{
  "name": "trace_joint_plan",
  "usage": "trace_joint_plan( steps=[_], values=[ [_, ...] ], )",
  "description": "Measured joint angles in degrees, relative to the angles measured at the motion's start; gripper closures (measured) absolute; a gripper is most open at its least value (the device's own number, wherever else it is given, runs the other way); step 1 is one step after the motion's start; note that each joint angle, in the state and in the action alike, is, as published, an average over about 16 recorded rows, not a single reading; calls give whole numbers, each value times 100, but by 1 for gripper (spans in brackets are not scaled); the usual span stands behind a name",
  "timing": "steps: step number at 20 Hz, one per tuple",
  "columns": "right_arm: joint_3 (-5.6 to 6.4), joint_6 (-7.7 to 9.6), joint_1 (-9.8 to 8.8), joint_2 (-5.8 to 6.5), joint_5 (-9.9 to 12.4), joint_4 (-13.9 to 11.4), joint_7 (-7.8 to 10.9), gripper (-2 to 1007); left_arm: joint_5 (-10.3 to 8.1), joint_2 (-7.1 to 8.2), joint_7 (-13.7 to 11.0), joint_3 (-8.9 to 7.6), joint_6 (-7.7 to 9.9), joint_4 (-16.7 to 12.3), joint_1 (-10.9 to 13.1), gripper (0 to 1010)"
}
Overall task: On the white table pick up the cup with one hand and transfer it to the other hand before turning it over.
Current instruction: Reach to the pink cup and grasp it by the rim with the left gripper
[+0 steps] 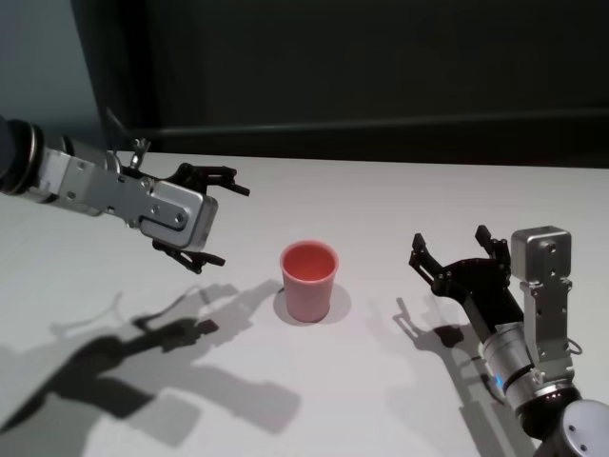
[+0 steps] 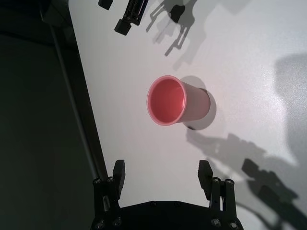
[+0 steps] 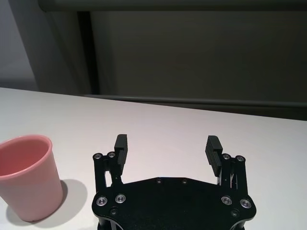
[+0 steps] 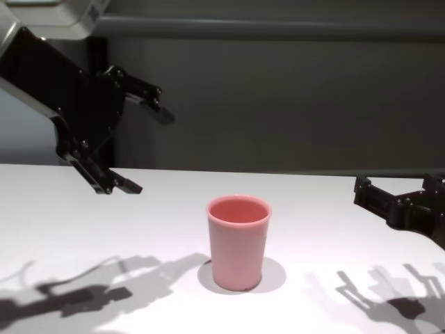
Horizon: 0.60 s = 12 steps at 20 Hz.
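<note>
The pink cup (image 1: 309,281) stands upright, mouth up, in the middle of the white table (image 1: 381,200). It also shows as the cup (image 2: 175,101), the cup (image 3: 28,177) and the cup (image 4: 238,241). My left gripper (image 1: 221,223) hangs open in the air to the cup's left, fingers pointing toward it, clear of it; it shows too as the left gripper (image 4: 144,145) and the left gripper (image 2: 163,176). My right gripper (image 1: 451,247) rests low to the cup's right, open and empty, seen also as the right gripper (image 3: 168,146) and the right gripper (image 4: 400,191).
A dark grey wall panel (image 1: 381,67) runs behind the table's far edge. Arm shadows fall on the tabletop at the front left. Nothing else stands on the table.
</note>
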Motion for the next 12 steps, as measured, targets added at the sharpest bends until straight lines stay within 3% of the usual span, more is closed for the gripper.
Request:
trace_joint_plan(
  steps=[5, 12],
  values=[
    [0, 0, 0, 0, 0, 0, 0, 5, 162, -169, -414, 368, -96, 249, -410, 9],
    [0, 0, 0, 0, 0, 0, 0, 5, 381, -451, -788, 817, -303, 541, -865, 9]
  ],
)
